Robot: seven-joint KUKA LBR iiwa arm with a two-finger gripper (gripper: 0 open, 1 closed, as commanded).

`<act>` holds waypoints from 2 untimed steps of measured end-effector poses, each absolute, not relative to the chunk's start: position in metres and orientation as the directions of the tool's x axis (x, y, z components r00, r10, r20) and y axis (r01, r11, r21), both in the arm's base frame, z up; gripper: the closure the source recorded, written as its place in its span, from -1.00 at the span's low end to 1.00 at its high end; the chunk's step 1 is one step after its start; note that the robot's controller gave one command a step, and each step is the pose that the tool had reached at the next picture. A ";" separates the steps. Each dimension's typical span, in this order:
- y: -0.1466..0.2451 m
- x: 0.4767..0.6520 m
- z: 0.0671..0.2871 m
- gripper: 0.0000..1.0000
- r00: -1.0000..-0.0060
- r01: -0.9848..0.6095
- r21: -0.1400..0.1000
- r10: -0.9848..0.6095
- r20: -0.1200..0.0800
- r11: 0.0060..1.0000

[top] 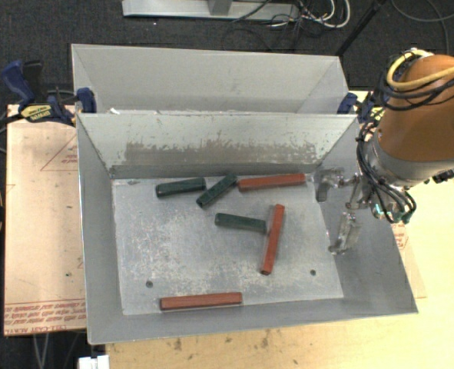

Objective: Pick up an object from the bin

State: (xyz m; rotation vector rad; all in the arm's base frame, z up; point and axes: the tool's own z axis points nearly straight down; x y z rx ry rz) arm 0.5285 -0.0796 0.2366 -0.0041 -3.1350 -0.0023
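- Bars lie scattered on the floor of the grey bin. Nearest the front rim is a long red bar, flat and well apart from the rest.
- Further in, on the right side, the gripper hangs over the bin's side wall, at the floor's edge. Its fingers seem spread with nothing between them, though the view of them is poor.
- Some way to its left is a slanted red bar, and a dark green bar touches that bar's upper part.
- A closing grasp there could catch both bars, or push the red one aside, because they touch.
- Along the back wall lie two green bars and another red bar.
- That back red one sits tight against the wall's foot, so a finger reaching for it could strike the slope.
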 end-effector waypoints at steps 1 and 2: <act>-0.079 0.530 0.241 -1.00 -1.000 0.000 0.000 0.000 -0.002 1.000; -0.067 0.534 0.199 -1.00 -0.989 -0.146 0.000 -0.146 -0.004 0.989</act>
